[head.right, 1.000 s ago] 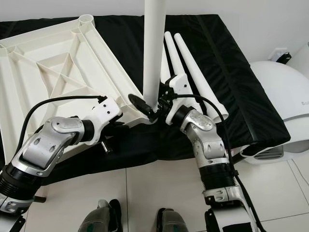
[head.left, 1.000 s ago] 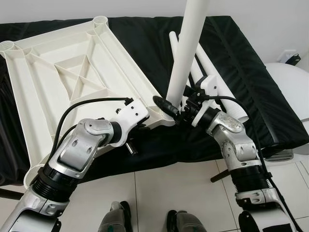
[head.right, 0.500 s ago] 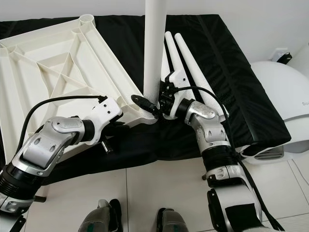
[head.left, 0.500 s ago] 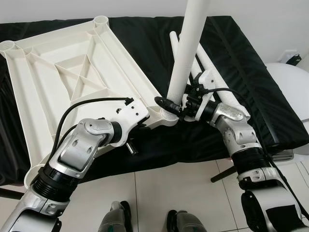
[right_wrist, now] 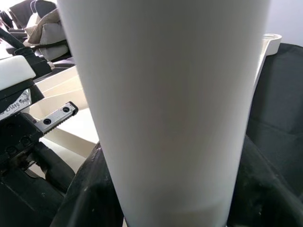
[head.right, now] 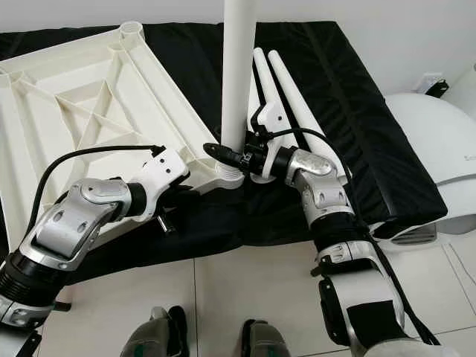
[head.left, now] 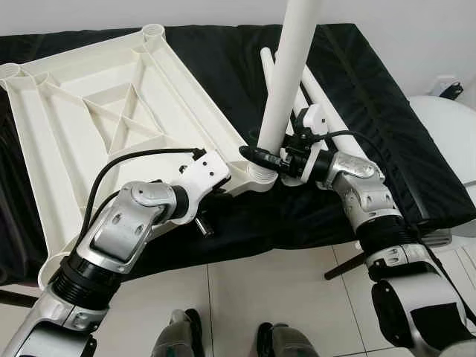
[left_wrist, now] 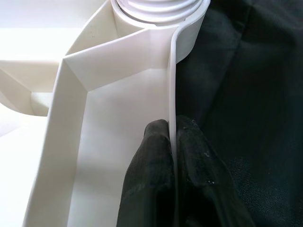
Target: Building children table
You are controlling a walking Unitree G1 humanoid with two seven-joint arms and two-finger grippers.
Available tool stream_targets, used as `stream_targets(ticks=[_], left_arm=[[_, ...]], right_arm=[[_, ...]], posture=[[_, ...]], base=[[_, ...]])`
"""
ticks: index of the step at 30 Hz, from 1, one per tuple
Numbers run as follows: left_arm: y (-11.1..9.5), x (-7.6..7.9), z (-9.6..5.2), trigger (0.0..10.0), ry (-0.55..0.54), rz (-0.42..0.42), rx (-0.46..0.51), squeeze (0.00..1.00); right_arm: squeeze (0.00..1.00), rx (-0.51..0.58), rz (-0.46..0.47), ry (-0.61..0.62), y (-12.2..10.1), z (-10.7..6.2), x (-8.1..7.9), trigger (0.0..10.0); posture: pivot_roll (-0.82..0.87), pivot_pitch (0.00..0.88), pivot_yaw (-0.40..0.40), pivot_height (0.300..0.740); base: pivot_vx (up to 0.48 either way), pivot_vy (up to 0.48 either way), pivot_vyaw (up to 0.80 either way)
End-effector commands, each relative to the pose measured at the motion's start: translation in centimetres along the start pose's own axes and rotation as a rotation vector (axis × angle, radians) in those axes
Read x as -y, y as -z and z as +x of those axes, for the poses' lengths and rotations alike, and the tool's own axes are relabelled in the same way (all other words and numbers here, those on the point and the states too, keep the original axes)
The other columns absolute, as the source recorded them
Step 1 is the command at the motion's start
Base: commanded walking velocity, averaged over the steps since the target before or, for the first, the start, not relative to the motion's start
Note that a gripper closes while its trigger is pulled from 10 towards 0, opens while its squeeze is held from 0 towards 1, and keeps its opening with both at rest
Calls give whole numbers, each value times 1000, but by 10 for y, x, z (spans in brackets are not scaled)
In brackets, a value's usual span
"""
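Left gripper (left_wrist: 173, 156) fingers pinched together, elbow bent; right gripper (head.right: 236, 158) fingers clamped, forearm reaching leftward

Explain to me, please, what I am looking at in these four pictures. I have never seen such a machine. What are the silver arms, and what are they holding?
This is a humanoid robot building a child's table. The two wide pictures come from cameras in its head, looking down at its own silver arms. The two close pictures come from cameras on its wrists.

A white plastic tabletop lies upside down on a black cloth. The left gripper pinches the tabletop's thin edge, near a corner socket. One white leg stands upright in that socket, and the right gripper is closed around its lower end. More spare legs lie on the cloth behind it. The floor is tiled.
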State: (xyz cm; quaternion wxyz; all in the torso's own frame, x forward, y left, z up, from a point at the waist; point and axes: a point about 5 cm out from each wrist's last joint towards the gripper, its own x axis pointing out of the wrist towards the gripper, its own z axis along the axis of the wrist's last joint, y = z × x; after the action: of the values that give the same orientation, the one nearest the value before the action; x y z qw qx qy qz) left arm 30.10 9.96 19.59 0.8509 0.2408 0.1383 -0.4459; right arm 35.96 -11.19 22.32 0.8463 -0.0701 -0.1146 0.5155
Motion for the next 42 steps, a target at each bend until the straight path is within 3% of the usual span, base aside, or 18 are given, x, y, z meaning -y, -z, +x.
stream_targets(ticks=[1, 17, 26, 33, 35, 36, 42], left_arm=[[2, -5, -6, 10000, -67, -9, -6, 0], [2, -5, -4, 10000, -64, -4, -5, 0], [1, -3, -3, 10000, -58, -3, -2, 0], [1, -4, -3, 10000, -58, -2, -1, 0], [1, -4, -3, 10000, -58, -2, -1, 0], [1, -4, -2, 10000, -59, -3, -1, 0], [1, -4, -2, 10000, -59, -3, 0, 0]], right_arm=[[0, 27, 15, 46, -1, -8, 5, 0], [0, 74, 44, 239, 8, -12, -22, 0], [0, 22, 74, 542, 21, -10, -34, 0], [0, -23, 58, 716, 30, -5, -46, 0], [0, -23, 58, 716, 30, -5, -46, 0], [0, -29, 29, 810, 31, 1, -53, 0], [0, -32, 27, 900, 30, 10, -61, 0]], posture=[[-10, 210, -24, 740], [-16, 195, -21, 740], [-17, 190, -25, 740], [-16, 190, -27, 740], [-16, 190, -27, 740], [-18, 191, -25, 740], [-16, 195, -24, 740]], base=[[0, 0, 0], [0, 0, 0], [0, 0, 0], [0, 0, 0], [0, 0, 0], [0, 0, 0], [0, 0, 0]])
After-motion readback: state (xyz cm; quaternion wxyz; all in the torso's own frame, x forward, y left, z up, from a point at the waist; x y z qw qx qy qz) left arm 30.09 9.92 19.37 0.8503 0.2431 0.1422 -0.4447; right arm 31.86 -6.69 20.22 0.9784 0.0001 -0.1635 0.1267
